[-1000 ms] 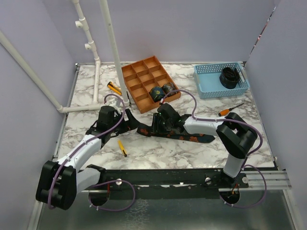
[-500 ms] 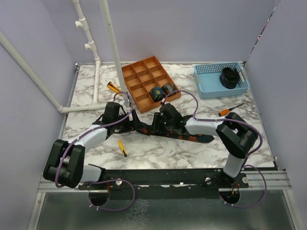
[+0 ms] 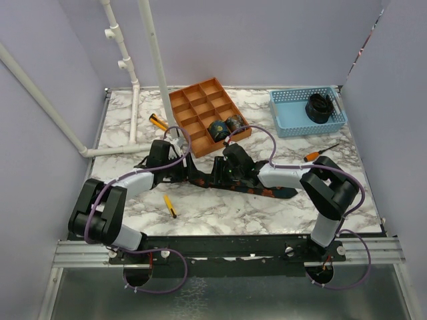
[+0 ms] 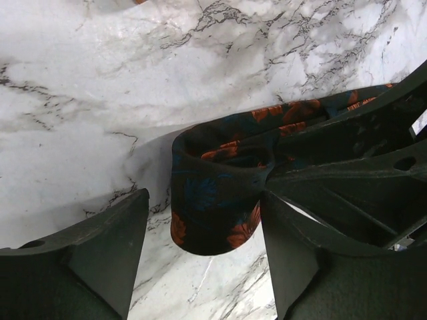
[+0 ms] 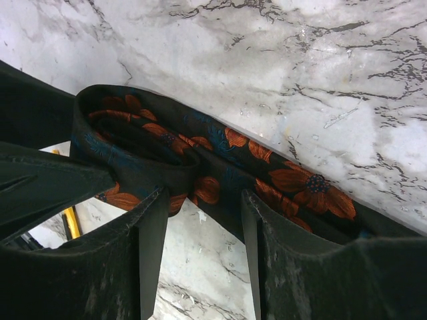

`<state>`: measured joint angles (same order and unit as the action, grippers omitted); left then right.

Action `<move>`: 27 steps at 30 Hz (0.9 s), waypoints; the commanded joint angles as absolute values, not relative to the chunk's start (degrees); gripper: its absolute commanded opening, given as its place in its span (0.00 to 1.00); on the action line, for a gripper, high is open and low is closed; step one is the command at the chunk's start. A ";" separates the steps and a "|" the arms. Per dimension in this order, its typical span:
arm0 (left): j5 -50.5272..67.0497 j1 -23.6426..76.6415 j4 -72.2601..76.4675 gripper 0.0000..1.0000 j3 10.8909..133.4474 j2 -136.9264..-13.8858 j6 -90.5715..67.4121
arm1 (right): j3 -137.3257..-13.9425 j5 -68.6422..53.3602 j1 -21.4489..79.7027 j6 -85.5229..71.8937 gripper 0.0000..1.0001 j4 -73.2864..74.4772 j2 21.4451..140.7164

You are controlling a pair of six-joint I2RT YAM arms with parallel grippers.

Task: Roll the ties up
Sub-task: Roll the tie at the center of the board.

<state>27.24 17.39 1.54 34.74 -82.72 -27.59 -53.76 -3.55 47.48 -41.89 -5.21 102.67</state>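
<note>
A dark tie with orange-red flowers (image 3: 267, 190) lies flat across the middle of the table. Its left end is folded over into a loose loop (image 4: 213, 207). My left gripper (image 3: 183, 175) is open, with that looped end between its fingertips (image 4: 203, 230). My right gripper (image 3: 215, 175) is open just right of the loop; the tie (image 5: 280, 180) runs across its fingertips (image 5: 200, 217) and is not clamped. Two rolled ties (image 3: 217, 130) (image 3: 234, 123) sit in the orange tray.
The orange divided tray (image 3: 193, 107) stands behind the grippers. A blue basket (image 3: 293, 127) at the back right holds a dark coil (image 3: 319, 107). A yellow-handled tool (image 3: 170, 205), another one (image 3: 158, 122), an orange screwdriver (image 3: 320, 153) and white pipes (image 3: 135, 100) are around.
My left arm has reached forward and right, bringing its open gripper around the tie's looped left end. The right gripper has hardly moved.
</note>
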 commanded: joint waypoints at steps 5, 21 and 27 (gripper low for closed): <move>32.08 18.60 4.42 0.59 35.50 -85.64 -25.30 | -51.81 -4.66 47.29 -39.96 0.50 -2.57 104.71; 20.27 21.90 -4.94 0.00 37.60 -79.66 -25.59 | -47.89 -2.60 47.22 -42.11 0.61 2.35 92.72; -1.25 30.51 -21.69 0.00 46.83 -81.06 -24.15 | -39.17 3.00 47.23 -41.22 0.61 7.93 78.56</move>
<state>16.34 25.63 -8.86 40.56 -80.84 -25.69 -43.48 -2.39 47.24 -41.56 1.83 85.89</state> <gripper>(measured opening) 0.161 0.609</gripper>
